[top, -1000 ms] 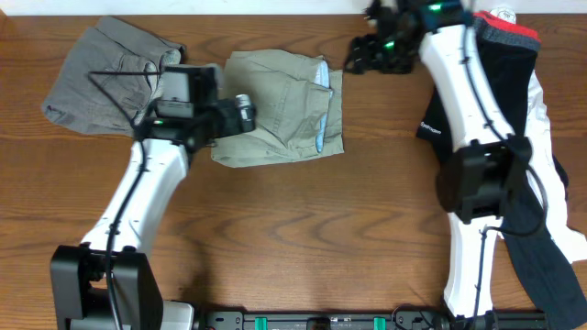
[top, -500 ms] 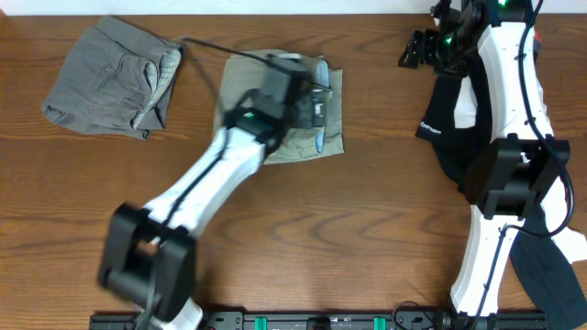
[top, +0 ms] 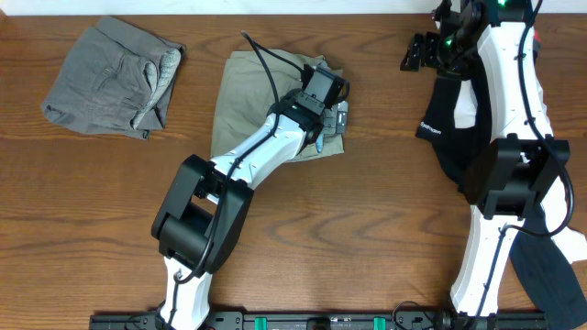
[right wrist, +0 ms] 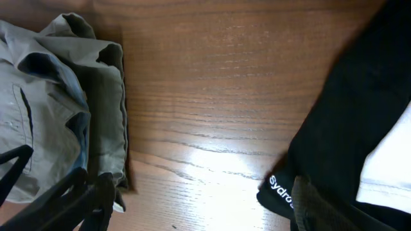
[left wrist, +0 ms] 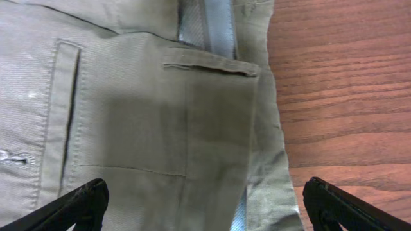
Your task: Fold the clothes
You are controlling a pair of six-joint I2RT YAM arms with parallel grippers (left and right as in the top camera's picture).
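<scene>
Khaki shorts (top: pixel 248 92) folded, far side of surface (top: pixel 367 229). Left gripper (left wrist: pixel 202 192) directly above their right edge, jaws wide open, empty; left arm nearer. Right gripper (top: pixel 415 53) well apart, beside black sportswear (top: pixel 449 128), jaws open, empty.

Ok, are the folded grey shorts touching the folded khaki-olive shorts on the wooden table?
No, the grey shorts lie left of the khaki-olive shorts, with a strip of bare wooden table between them.
</scene>
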